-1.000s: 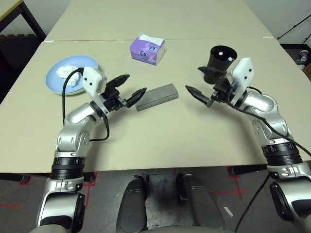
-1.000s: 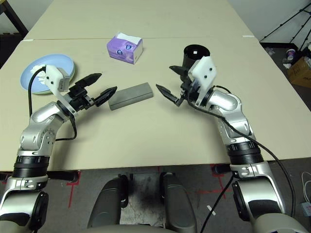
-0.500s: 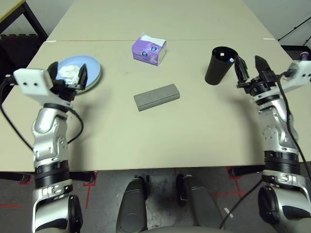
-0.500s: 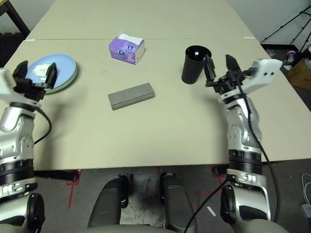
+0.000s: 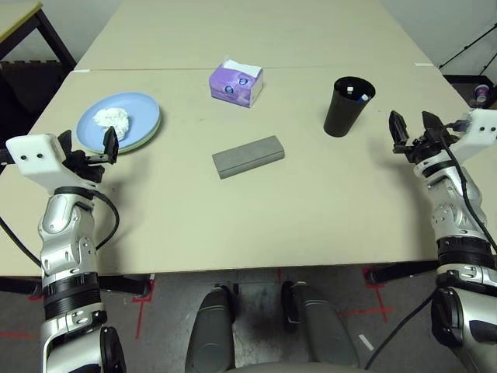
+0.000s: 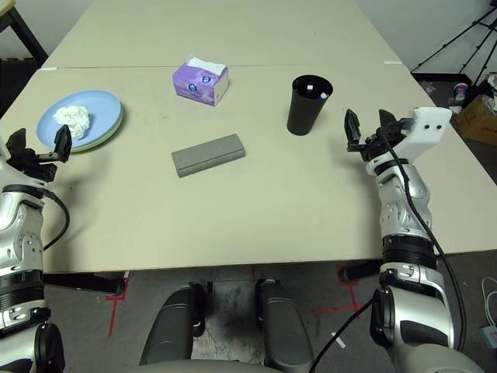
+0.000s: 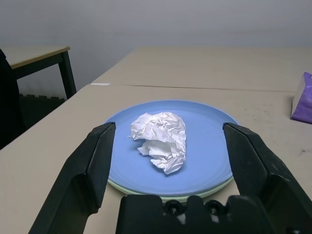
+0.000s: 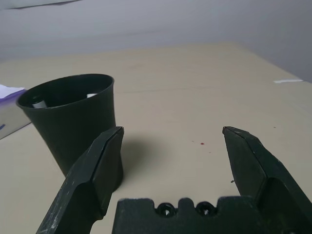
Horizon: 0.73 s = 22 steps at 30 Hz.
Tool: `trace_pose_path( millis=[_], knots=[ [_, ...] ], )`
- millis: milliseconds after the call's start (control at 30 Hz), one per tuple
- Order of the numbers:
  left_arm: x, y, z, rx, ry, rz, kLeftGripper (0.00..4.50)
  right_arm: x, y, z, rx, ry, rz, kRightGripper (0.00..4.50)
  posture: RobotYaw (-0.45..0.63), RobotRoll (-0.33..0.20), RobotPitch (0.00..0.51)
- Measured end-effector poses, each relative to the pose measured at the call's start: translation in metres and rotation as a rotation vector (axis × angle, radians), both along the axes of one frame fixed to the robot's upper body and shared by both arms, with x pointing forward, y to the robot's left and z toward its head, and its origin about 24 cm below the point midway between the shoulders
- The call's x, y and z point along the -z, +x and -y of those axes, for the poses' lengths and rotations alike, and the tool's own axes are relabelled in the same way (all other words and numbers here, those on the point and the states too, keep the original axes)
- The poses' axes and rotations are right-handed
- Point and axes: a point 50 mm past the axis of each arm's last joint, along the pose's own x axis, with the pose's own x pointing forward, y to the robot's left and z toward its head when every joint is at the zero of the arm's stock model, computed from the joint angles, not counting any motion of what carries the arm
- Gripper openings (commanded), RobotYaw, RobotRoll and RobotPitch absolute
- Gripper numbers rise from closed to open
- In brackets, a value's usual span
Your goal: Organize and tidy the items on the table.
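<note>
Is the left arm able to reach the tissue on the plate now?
Probably yes: the left gripper is open and faces the tissue on the blue plate, with nothing between.

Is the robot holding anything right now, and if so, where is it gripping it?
Nothing is held. The left end effector is open beside the light blue plate, and the right end effector is open near the black cup, touching neither.
</note>
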Motion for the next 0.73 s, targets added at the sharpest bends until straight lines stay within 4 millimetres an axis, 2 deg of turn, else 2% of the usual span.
trace_pose_path(
  millis=[433,733],
  knots=[
    [0.012,0.001,0.010,0.088,0.011,-0.057,4.50,0.000,0.001,-0.001,0.000,-0.004,0.006,4.47,-0.04,0.000,0.134],
    [0.013,0.001,0.010,0.100,0.004,-0.066,4.50,0.000,0.002,-0.003,-0.007,-0.006,0.004,4.47,-0.04,0.000,0.132]
  ],
)
